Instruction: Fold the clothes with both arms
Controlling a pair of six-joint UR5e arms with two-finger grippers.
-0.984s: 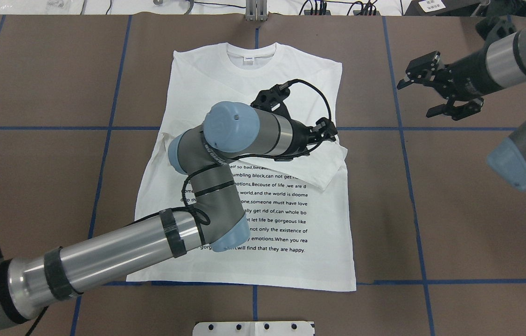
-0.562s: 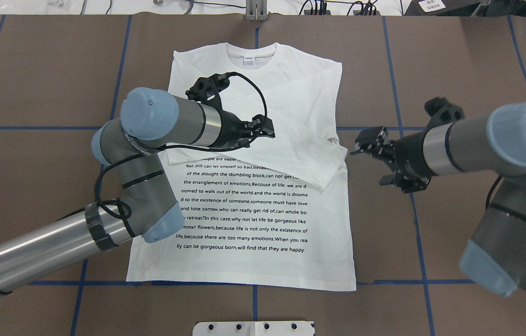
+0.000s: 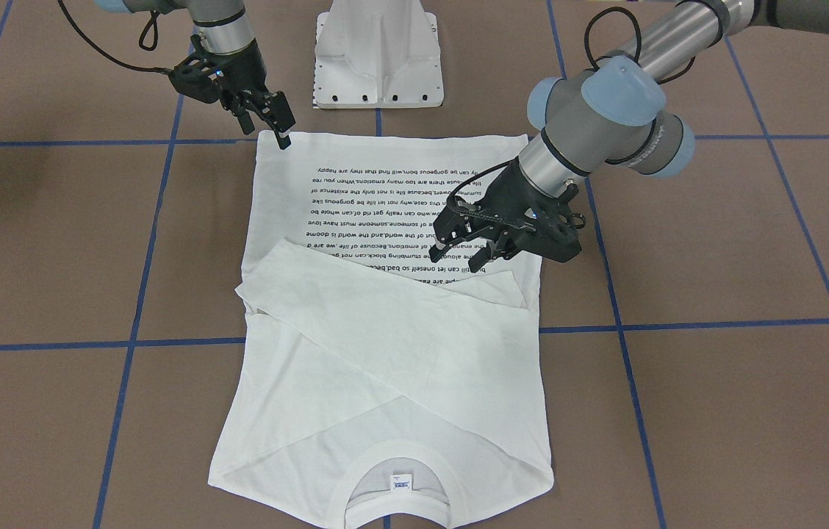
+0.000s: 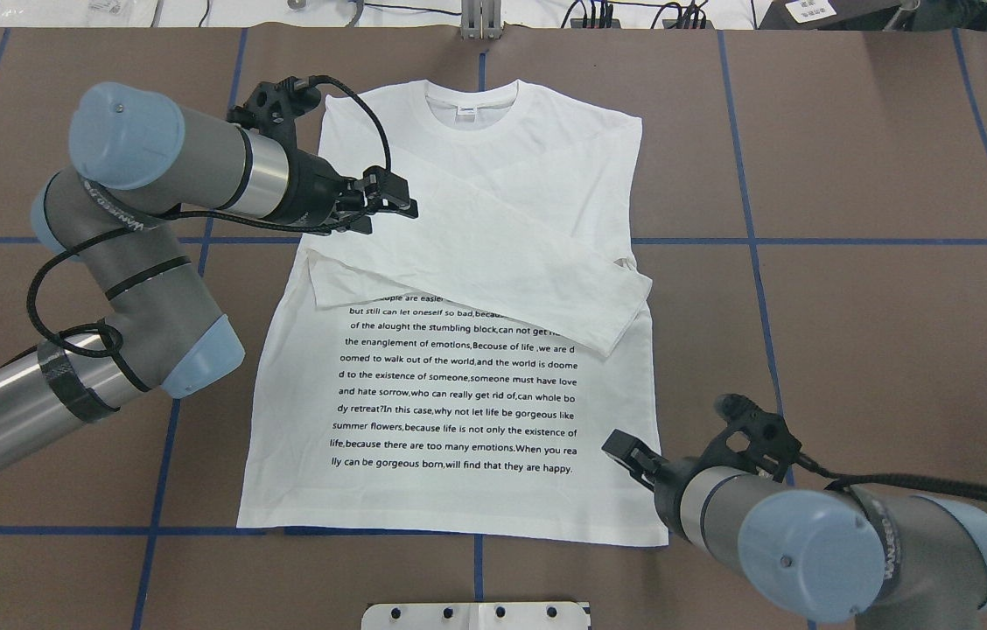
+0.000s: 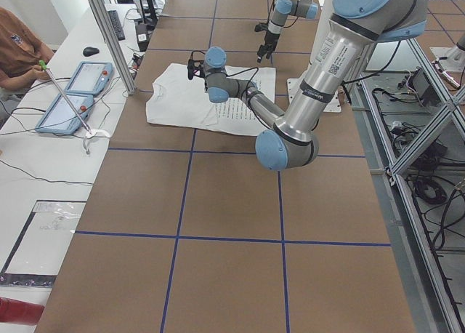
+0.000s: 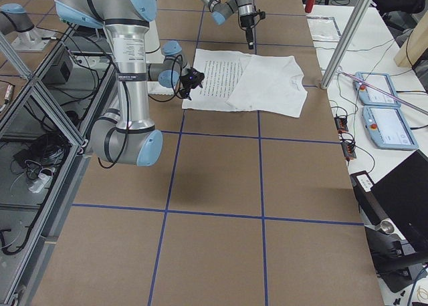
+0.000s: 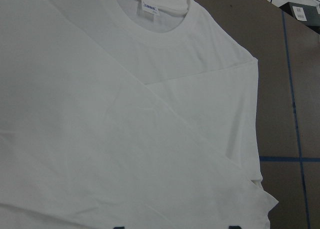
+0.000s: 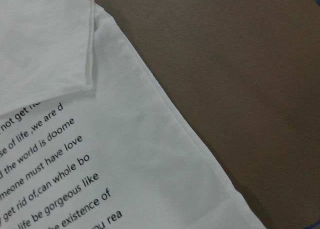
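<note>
Overhead exterior view: brown paper-covered bench [image 4: 896, 306] w/ blue tape grid carries the white long-sleeved cotton T-shirt [image 4: 546, 157]. It lies flat at centre, black-text print up, collar away from the robot. Both sleeves [image 4: 546, 280] lie crossed over the chest, so the sleeve step looks done & the body is ready for a hem-to-collar fold. Silver-grey tubular left arm [image 4: 152, 157] hangs above the shirt's shoulder on its own side; its jaws are apart, holding nothing, off the cloth. Silver-grey right arm [image 4: 808, 542] reaches low to the near hem corner [image 4: 655, 534], prob. to pinch there. Its jaws are wide open. Left prob. needs the opposite hem corner [image 4: 240, 523] for an even lift.
</note>
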